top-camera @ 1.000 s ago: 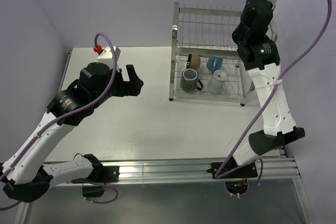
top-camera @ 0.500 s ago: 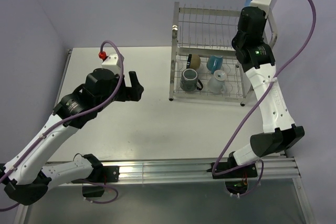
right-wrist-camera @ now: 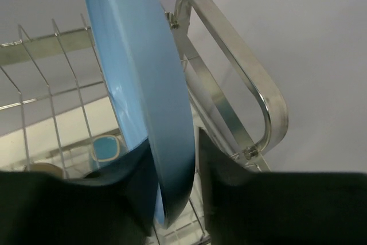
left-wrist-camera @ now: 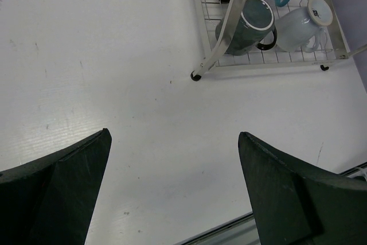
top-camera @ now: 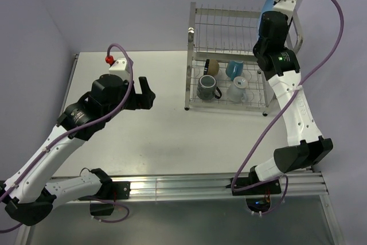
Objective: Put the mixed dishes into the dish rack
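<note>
Glossy blue plate (right-wrist-camera: 143, 101) now lower over steel wire rack (top-camera: 223, 27), between opening right fingers (right-wrist-camera: 229, 199); left fingers (left-wrist-camera: 51, 199) wide.

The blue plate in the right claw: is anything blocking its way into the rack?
Nothing visible. The right gripper is releasing the light blue plate on edge at the dish rack's upper tier, whose wires look bare; the mugs sit lower down.

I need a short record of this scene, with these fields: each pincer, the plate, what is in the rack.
left pincer: open, empty, over the table
right pincer: opening around the light blue plate
plate position: on edge, beside the looped handle at the upper tier of the dish rack
lower tier: dark grey mug, white mug, light blue mug, small bowl
</note>
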